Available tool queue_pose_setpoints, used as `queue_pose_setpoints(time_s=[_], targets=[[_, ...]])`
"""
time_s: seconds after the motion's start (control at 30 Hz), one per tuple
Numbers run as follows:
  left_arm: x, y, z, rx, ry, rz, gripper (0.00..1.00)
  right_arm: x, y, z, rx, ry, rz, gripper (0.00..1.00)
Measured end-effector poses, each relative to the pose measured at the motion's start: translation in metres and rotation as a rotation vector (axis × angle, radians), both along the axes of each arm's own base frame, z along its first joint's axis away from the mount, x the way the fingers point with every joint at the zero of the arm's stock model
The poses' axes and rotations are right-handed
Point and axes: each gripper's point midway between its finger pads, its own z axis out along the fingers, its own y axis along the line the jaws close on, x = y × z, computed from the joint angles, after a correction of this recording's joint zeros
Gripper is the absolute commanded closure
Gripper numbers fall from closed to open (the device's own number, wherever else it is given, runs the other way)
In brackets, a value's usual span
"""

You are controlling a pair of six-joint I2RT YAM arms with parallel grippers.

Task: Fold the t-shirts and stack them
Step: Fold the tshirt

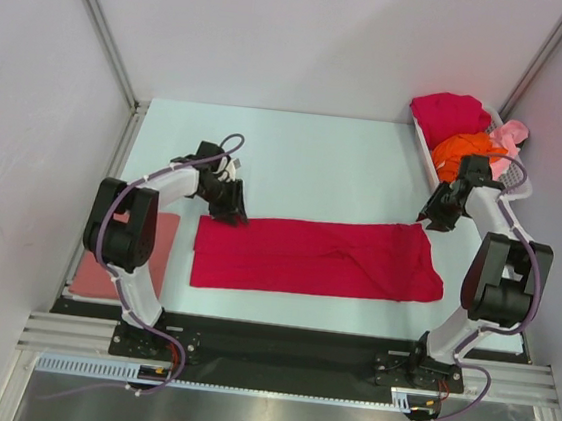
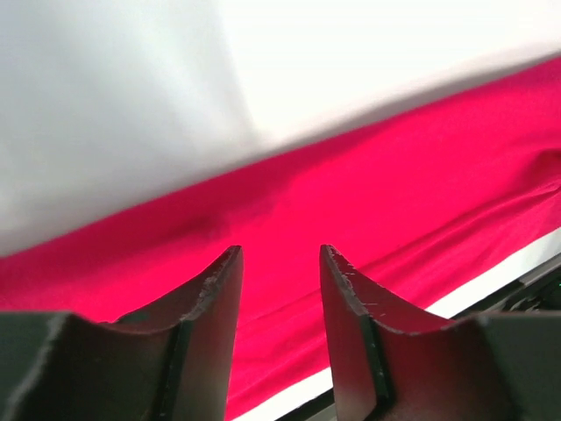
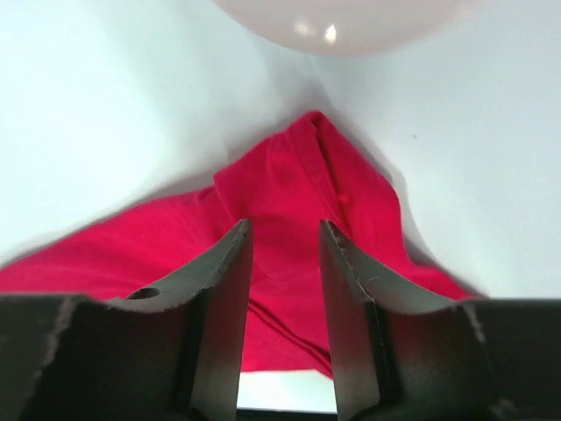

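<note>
A crimson t-shirt (image 1: pixel 316 259) lies folded into a long band across the middle of the table. My left gripper (image 1: pixel 230 212) hovers at its far left corner, jaws open, with only red cloth (image 2: pixel 368 202) below the empty gap (image 2: pixel 280 254). My right gripper (image 1: pixel 437 222) hangs just above the band's far right corner, also open and holding nothing (image 3: pixel 285 230); a pointed tip of the shirt (image 3: pixel 307 175) shows beyond its fingers. A dusty salmon pink t-shirt (image 1: pixel 124 254) lies folded at the left edge, partly behind the left arm.
A white slotted basket (image 1: pixel 506 174) at the back right holds a crimson t-shirt (image 1: pixel 450 115), an orange one (image 1: pixel 458 151) and a light pink one (image 1: pixel 510 137). Grey walls close in the table on both sides and at the back.
</note>
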Motion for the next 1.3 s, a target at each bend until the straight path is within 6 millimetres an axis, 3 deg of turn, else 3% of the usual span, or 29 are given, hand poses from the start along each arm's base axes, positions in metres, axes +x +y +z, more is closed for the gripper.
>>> queue_pose_setpoints(time_s=[0.1, 0.13, 0.17, 0.23, 0.47, 0.77, 1.03, 1.13, 1.3], targets=[[0.005, 0.004, -0.003, -0.01, 0.013, 0.019, 0.63, 0.01, 0.003, -0.002, -0.052, -0.03, 0.027, 0.62], [0.007, 0.005, -0.004, -0.01, 0.016, 0.026, 0.65, 0.013, 0.003, -0.003, -0.068, -0.034, 0.034, 0.65], [0.007, 0.007, -0.004, -0.009, 0.018, 0.029, 0.67, 0.015, 0.004, -0.006, -0.081, -0.033, 0.042, 0.74], [0.008, 0.01, -0.006, -0.006, 0.027, 0.036, 0.69, 0.021, 0.004, -0.013, -0.11, -0.025, 0.054, 0.76], [0.009, 0.023, -0.014, 0.006, 0.06, 0.063, 0.67, 0.02, -0.007, -0.03, -0.201, 0.02, 0.075, 0.68], [0.011, 0.031, -0.019, 0.016, 0.068, 0.082, 0.67, 0.021, -0.011, -0.045, -0.223, 0.057, 0.107, 0.66], [0.011, 0.032, -0.02, 0.016, 0.069, 0.083, 0.67, 0.023, -0.01, -0.046, -0.219, 0.057, 0.11, 0.62], [0.011, 0.032, -0.02, 0.016, 0.069, 0.083, 0.67, 0.024, -0.01, -0.048, -0.213, 0.061, 0.111, 0.67], [0.011, 0.032, -0.02, 0.02, 0.071, 0.084, 0.66, 0.025, -0.013, -0.047, -0.212, 0.069, 0.103, 0.95]])
